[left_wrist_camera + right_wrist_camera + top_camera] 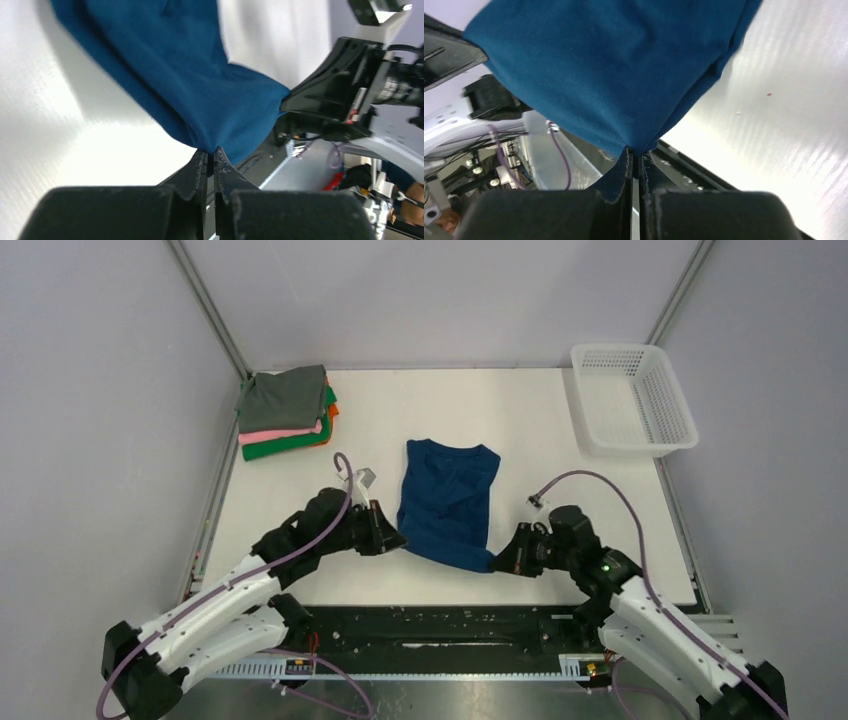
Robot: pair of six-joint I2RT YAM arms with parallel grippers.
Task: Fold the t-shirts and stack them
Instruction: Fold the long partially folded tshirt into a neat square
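Slippage is our worry: left jaws and right jaws each pinch a corner of the blue t-shirt (447,500), stretched between them over the worktop (540,420), so uneven pulling could free one.

There's a white mesh basket (634,398), upright, well apart from the right gripper (496,562), ahead of it and off to its right, at the far corner of the white table (560,440). A black rail (450,625) runs just behind that gripper.
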